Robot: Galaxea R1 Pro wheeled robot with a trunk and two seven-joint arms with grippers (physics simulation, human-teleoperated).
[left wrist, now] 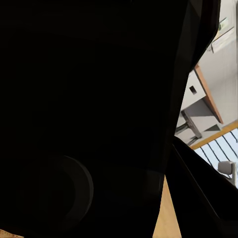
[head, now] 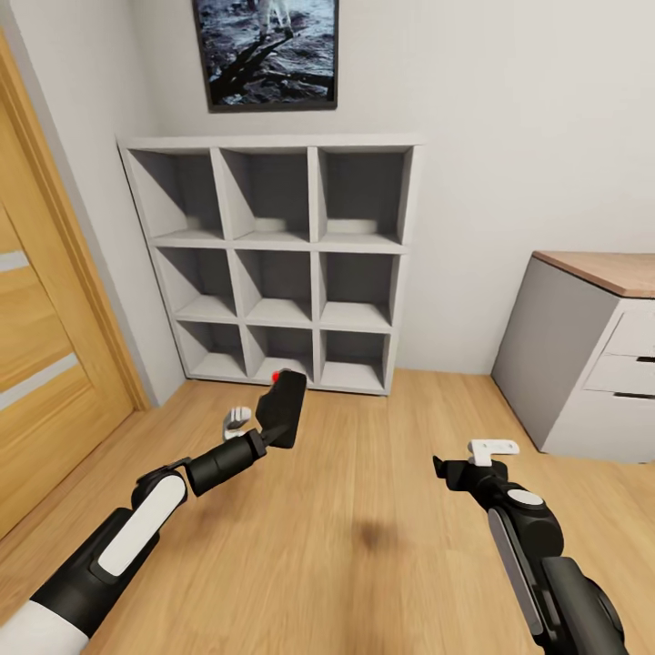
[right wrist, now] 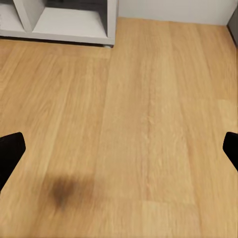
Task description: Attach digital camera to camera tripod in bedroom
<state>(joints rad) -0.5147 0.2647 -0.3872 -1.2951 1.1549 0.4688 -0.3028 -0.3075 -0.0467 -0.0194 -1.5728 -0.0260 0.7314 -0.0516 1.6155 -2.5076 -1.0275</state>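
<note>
The digital camera, a black chunky body with a red button on top, hangs above the wood floor in front of me. My left gripper is shut on it, the wrist's white camera mount showing beside the body. Up close in the left wrist view, the camera's dark body blocks almost everything. My right gripper stands open and holds nothing; its two dark fingers spread wide over bare floor in the right wrist view. The camera tripod is out of view.
A grey cube shelf with bare compartments stands against the white wall ahead, under a framed picture. A wooden door is at the left. A grey drawer cabinet with a wood top stands at the right. Light wood floor lies between.
</note>
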